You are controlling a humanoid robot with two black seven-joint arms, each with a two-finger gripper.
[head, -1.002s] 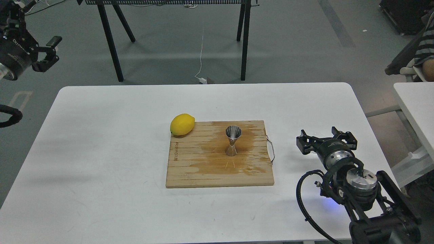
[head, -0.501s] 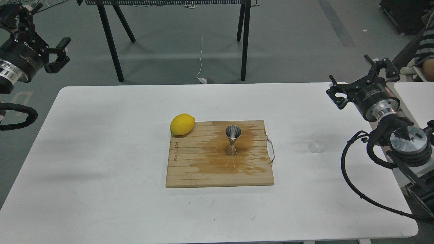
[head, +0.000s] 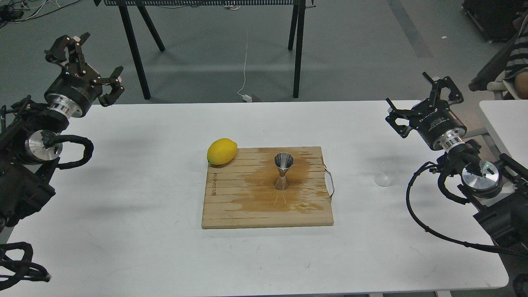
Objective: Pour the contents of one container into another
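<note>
A steel hourglass jigger (head: 284, 171) stands upright on the wet middle of a wooden cutting board (head: 231, 206). The clear glass cup (head: 385, 173) stands upright on the white table, right of the board, with nothing touching it. My right gripper (head: 420, 97) hangs open above the table's far right corner, up and to the right of the cup. Over the far left corner my left gripper (head: 84, 62) is open too and holds nothing.
A yellow lemon (head: 222, 151) rests at the board's far left corner. A wire handle (head: 330, 181) sticks out of the board's right side. A second white table (head: 505, 123) stands to the right. Black trestle legs (head: 136, 53) stand on the floor beyond.
The right arm rose off the cup, left it on the table, and moved toward the table's far right corner. My left arm swung right and down into view over the table's far left corner.
</note>
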